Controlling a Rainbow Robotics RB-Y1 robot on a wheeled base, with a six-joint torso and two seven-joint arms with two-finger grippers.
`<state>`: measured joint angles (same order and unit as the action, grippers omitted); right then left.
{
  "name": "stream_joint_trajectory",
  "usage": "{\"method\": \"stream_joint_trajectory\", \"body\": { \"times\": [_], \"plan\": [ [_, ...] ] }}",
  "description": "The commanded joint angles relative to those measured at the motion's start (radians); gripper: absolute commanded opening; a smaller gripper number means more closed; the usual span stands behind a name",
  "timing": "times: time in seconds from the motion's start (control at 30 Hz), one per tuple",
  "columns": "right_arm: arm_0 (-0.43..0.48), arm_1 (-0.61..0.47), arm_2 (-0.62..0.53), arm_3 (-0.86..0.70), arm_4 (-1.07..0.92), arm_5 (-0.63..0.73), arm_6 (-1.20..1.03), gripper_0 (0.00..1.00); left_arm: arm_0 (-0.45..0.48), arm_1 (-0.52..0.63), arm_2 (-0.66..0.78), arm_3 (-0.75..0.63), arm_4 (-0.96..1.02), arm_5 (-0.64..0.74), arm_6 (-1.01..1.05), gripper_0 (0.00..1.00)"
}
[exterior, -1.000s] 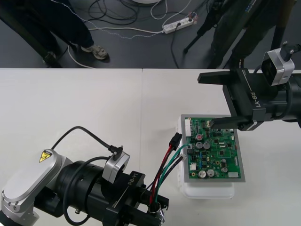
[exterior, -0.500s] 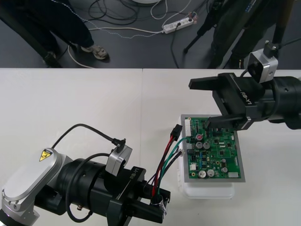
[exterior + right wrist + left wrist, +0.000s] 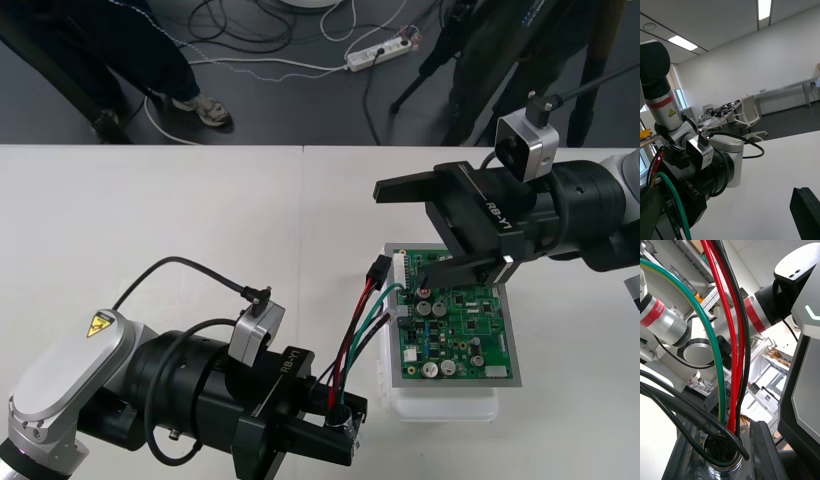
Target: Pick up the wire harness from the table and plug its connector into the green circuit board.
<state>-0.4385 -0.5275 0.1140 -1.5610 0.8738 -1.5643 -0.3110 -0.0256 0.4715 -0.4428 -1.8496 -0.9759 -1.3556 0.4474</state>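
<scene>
The wire harness (image 3: 352, 335) hangs in the air, its red, black and green wires (image 3: 728, 352) rising from the round metal socket (image 3: 720, 461). My left gripper (image 3: 338, 420) is shut on that socket near the table's front edge. The small black plug (image 3: 378, 268) floats beside the far left corner of the green circuit board (image 3: 460, 330), not visibly seated. My right gripper (image 3: 400, 232) is open over the board's far left part, just right of the plug. In the right wrist view both of its fingers (image 3: 805, 210) show, with the wires (image 3: 672, 195) and the left gripper (image 3: 696, 180) close in front.
The board rests on a white base (image 3: 440, 405) right of the table's middle. Both arms crowd the space around the board's left side. Bare table (image 3: 150, 220) stretches to the left and far side. Cables and a power strip (image 3: 378, 52) lie on the floor beyond.
My right gripper has travelled left across the board's far edge toward the plug. The left gripper has shifted slightly right, and the plug has crept toward the far edge.
</scene>
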Motion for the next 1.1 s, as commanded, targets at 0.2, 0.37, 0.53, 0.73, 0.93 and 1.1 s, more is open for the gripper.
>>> {"method": "stream_joint_trajectory", "body": {
  "times": [0.2, 0.37, 0.53, 0.73, 0.93, 1.1],
  "plan": [
    [-0.051, -0.025, 0.148, -0.011, -0.13, -0.007, -0.034, 1.0, -0.06, -0.028, -0.065, -0.031, 0.005, 0.061, 0.083, 0.0],
    [-0.06, -0.025, 0.154, -0.034, -0.139, -0.007, -0.036, 1.0, -0.062, -0.028, -0.065, -0.031, 0.005, 0.059, 0.085, 0.0],
    [-0.062, -0.037, 0.161, -0.042, -0.174, -0.007, -0.045, 1.0, -0.063, -0.028, -0.065, -0.033, 0.002, 0.062, 0.086, 0.0],
    [-0.062, -0.098, 0.227, -0.044, -0.254, -0.007, -0.043, 1.0, -0.063, -0.028, -0.065, -0.031, 0.002, 0.061, 0.086, 0.0],
    [-0.06, -0.129, 0.248, -0.051, -0.28, -0.007, -0.039, 1.0, -0.063, -0.028, -0.065, -0.031, 0.002, 0.062, 0.083, 0.0],
    [-0.057, -0.137, 0.248, -0.076, -0.296, -0.007, -0.039, 1.0, -0.063, -0.028, -0.065, -0.033, 0.002, 0.061, 0.083, 0.0]
  ]
}}
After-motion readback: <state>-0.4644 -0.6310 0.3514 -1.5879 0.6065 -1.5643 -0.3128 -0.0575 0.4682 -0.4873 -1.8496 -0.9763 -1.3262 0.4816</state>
